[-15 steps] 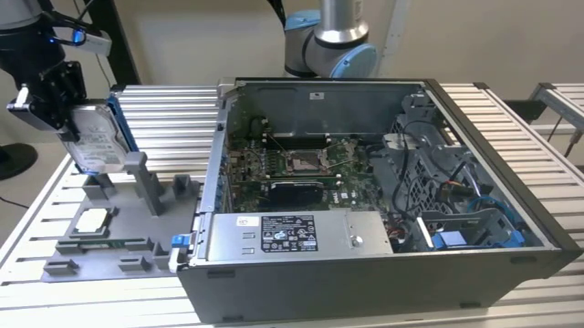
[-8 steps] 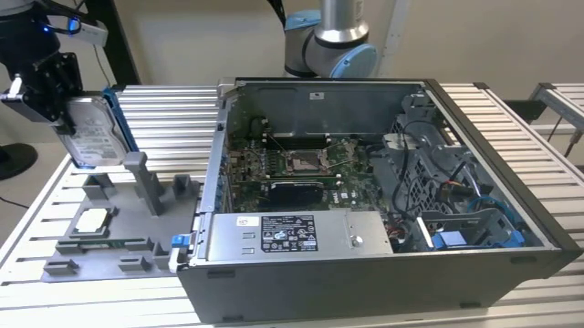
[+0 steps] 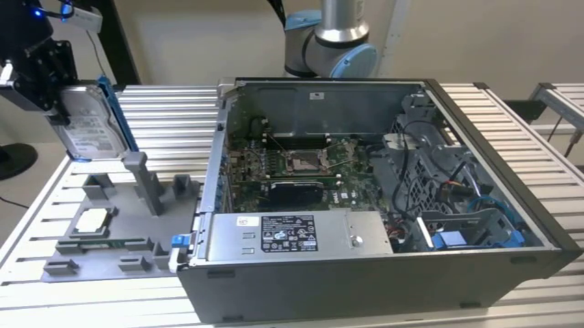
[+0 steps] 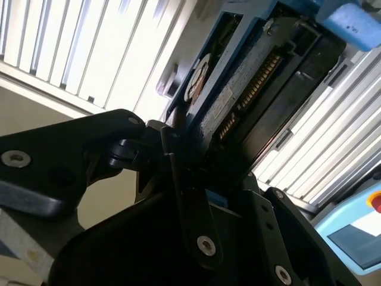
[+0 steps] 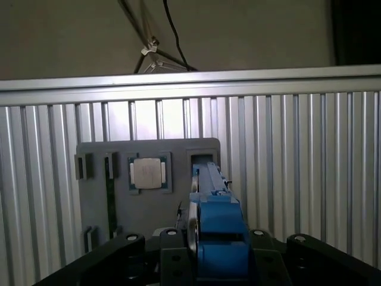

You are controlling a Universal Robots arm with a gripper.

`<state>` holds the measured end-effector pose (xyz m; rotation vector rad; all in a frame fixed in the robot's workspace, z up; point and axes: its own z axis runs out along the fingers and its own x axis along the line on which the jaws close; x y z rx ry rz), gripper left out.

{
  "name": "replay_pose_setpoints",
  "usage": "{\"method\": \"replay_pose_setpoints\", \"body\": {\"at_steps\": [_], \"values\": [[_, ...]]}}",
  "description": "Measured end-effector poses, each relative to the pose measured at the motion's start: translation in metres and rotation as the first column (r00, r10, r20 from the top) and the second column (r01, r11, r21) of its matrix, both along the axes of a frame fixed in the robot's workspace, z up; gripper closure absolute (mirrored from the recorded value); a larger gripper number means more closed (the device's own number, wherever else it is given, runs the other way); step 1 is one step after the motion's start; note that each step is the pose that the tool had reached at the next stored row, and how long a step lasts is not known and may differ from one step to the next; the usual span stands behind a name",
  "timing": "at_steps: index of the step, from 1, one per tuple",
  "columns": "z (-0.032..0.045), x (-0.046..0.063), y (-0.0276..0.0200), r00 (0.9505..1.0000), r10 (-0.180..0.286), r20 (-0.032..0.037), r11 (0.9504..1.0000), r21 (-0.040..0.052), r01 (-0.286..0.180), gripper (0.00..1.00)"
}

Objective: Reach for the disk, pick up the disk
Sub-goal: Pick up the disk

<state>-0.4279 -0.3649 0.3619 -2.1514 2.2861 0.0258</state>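
Claw: the black claw (image 3: 55, 102) sits high at the exterior view's left, pressed together on the disk and pinching it by its upper end. In both wrist views its dark linkage (image 4: 190, 161) (image 5: 208, 250) frames the part it grips.

Disk: the flat rectangular silver metal disk with a white printed label and a blue plastic bracket along its edge (image 3: 91, 130) hangs in the air, standing on edge with the label face turned towards the exterior camera. It touches nothing but the claw. The second wrist view shows its underside and connector row close up (image 4: 238, 89). The first wrist view looks along its blue-edged side (image 5: 217, 220).

Below the disk: a flat grey plastic fixture plate with slots and posts (image 3: 100, 239) (image 5: 149, 208) lies on the surface. Its tall upright grey post (image 3: 144, 181) stands just below the disk's lower corner, apart from it.

Chip: a small square silver chip (image 3: 92, 220) (image 5: 149, 173) rests in a recess of the plate.

Surface: ribbed aluminium slats (image 3: 164, 109) (image 5: 297, 167) carry the plate and the computer.

Computer: an open dark grey metal computer case (image 3: 365, 287) lies beside the plate, at the exterior view's right of it. Inside it are a green circuit board (image 3: 273, 164) and a long grey metal box with a black-and-white label (image 3: 356, 236).

Arm: the silver and blue arm joint (image 3: 333, 41) rises behind the case.
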Motion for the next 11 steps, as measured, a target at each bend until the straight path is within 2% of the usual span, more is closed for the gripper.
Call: {"method": "replay_pose_setpoints", "body": {"at_steps": [7,11], "values": [[0.013,0.0,0.0,1.0,0.0,0.0001,1.0,0.0,0.0,1.0],[0.0233,0.0,0.0,1.0,0.0,0.0,1.0,-0.0001,0.0,1.0]]}}
